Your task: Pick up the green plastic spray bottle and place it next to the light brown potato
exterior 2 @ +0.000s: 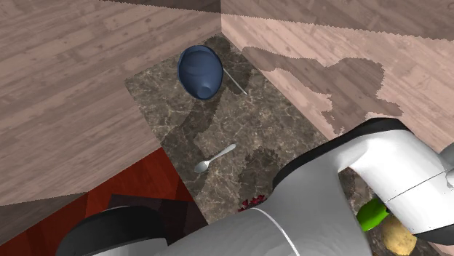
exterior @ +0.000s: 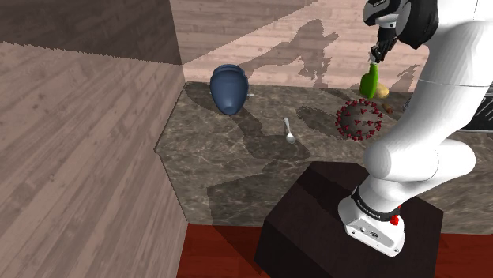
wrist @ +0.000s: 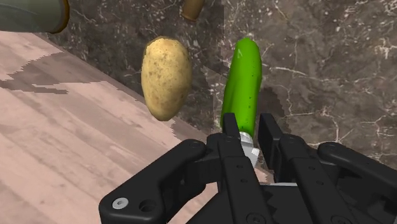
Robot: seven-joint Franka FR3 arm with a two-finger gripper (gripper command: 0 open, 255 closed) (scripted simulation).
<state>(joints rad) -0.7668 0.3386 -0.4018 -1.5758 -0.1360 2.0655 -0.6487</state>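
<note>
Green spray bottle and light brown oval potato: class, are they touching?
Apart. The wrist view shows dark marble counter between the green spray bottle and the light brown potato.

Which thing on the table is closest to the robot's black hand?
The green spray bottle: its top is clasped in the gripper. The potato lies just beside it, while the spoon, blue vase and red spiky ball are farther away.
</note>
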